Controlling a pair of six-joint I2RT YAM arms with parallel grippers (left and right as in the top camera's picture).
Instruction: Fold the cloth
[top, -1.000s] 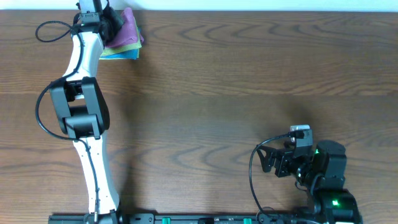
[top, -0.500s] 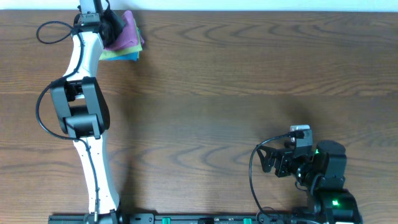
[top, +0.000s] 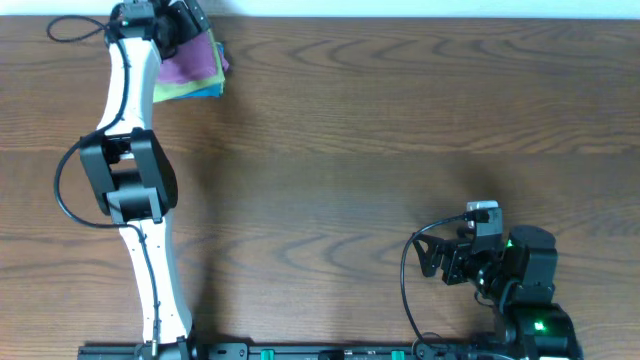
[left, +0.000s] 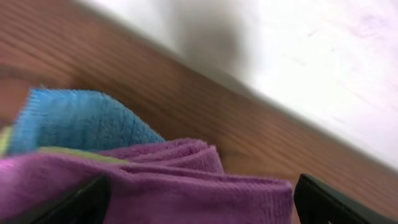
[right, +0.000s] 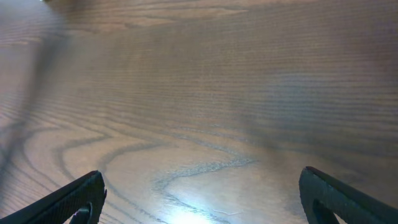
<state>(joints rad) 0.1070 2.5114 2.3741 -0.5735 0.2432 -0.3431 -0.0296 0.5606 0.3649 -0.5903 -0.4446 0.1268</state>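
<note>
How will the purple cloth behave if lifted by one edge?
Probably floppy: the purple cloth shows a soft, rounded fold, so it should droop and unfold. Likely light, being fuzzy terry. It lies on the green cloth and blue cloth, so pushing may drag them along.

Purple-lilac and finely napped, the cloth (top: 188, 62) lies over a yellow-green cloth (top: 168, 92), seen as a thin band at its lower edge. Under that, a bright blue cloth (top: 210, 90) shows at the corner with a fuzzy terry texture. The tabletop (top: 350, 130) around the cloth is mid-brown wood grain, streaked with darker wavy and ringed lines. A plain white wall (top: 400, 8) runs behind the cloth. Above the cloth, the left arm (top: 125, 80) is white with black joints. Well apart from the cloth, the right arm (top: 520, 280) is black, a small green light (top: 540, 326) glowing on it.
</note>
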